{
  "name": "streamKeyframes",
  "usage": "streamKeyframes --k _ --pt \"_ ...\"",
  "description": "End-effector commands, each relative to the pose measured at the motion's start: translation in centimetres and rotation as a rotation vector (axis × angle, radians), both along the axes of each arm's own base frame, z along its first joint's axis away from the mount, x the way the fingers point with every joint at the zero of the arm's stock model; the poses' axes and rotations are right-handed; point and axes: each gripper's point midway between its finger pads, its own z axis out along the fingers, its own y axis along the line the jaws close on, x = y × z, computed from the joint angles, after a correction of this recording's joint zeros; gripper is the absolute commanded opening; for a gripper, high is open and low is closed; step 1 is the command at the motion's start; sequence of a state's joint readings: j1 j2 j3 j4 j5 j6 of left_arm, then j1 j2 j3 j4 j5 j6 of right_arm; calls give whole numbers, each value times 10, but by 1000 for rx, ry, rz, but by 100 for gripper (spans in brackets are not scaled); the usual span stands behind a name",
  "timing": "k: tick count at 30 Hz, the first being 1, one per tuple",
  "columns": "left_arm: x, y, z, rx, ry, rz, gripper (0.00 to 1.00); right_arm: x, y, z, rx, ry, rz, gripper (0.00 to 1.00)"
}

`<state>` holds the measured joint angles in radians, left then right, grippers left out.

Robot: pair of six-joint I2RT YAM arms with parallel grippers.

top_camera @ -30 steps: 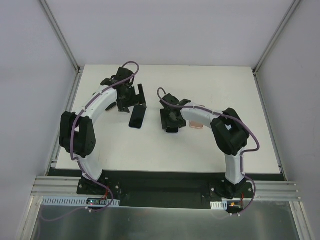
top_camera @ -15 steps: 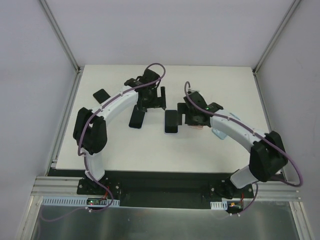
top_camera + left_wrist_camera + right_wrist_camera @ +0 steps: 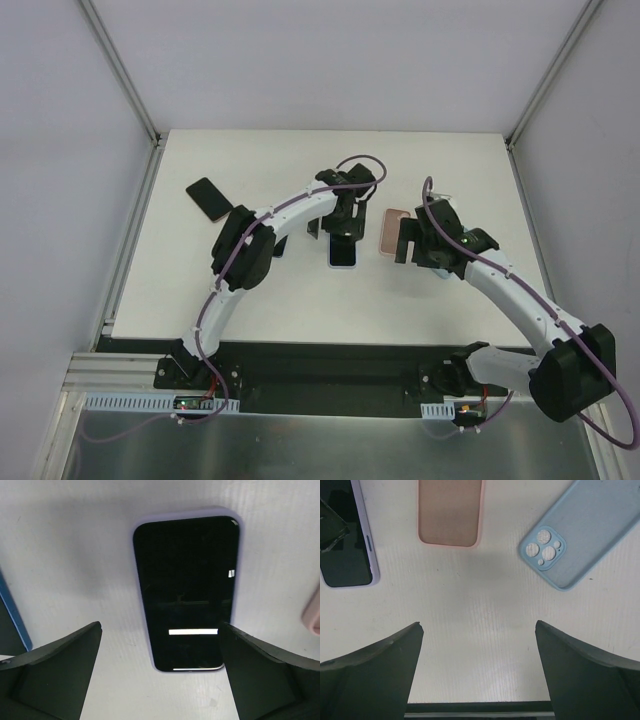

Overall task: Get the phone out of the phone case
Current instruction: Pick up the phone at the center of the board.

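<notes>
A phone with a dark screen lies face up in a lilac case (image 3: 186, 592) on the white table; it also shows in the top view (image 3: 342, 256) and at the left edge of the right wrist view (image 3: 349, 550). My left gripper (image 3: 160, 626) is open and hovers over the phone, its right finger (image 3: 260, 675) over the phone's right edge; in the top view the left gripper (image 3: 340, 222) is just behind the phone. My right gripper (image 3: 478, 624) is open and empty over bare table, to the right of the phone in the top view (image 3: 412, 240).
An empty pink case (image 3: 450, 512) lies right of the phone (image 3: 388, 232). An empty light blue case (image 3: 580, 532) lies further right. A blue-edged phone (image 3: 10, 615) lies left of the lilac one. Another dark phone (image 3: 208, 198) lies at the far left.
My left arm swung right, from above the left phone to above the lilac-cased phone. My right arm drew back to the right, off that phone, uncovering the pink case.
</notes>
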<state>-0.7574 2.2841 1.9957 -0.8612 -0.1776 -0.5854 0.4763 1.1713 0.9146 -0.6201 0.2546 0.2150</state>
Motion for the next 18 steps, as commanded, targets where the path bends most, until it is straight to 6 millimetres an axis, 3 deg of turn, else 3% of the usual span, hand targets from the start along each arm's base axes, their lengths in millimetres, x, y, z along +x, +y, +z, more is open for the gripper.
streamKeyframes --k 1,6,10,12,13,14,18 --pt "5 16 0 65 1 55 99 4 -4 15 -27 -19 19 96" --pt "-2 2 -10 28 48 55 99 7 1 15 -13 -20 29 96" --pt "-7 -1 -5 7 45 68 99 7 2 13 -6 -15 33 96" --pt "-4 -6 7 -40 13 82 99 6 3 11 -4 -13 33 96" --pt "-9 -1 1 -32 21 89 99 5 3 11 -2 -12 36 96" --pt "-8 -1 10 -54 0 105 99 5 3 9 -4 -6 35 96" --pt "-11 -3 10 -80 -5 101 99 3 3 5 -2 -1 36 96"
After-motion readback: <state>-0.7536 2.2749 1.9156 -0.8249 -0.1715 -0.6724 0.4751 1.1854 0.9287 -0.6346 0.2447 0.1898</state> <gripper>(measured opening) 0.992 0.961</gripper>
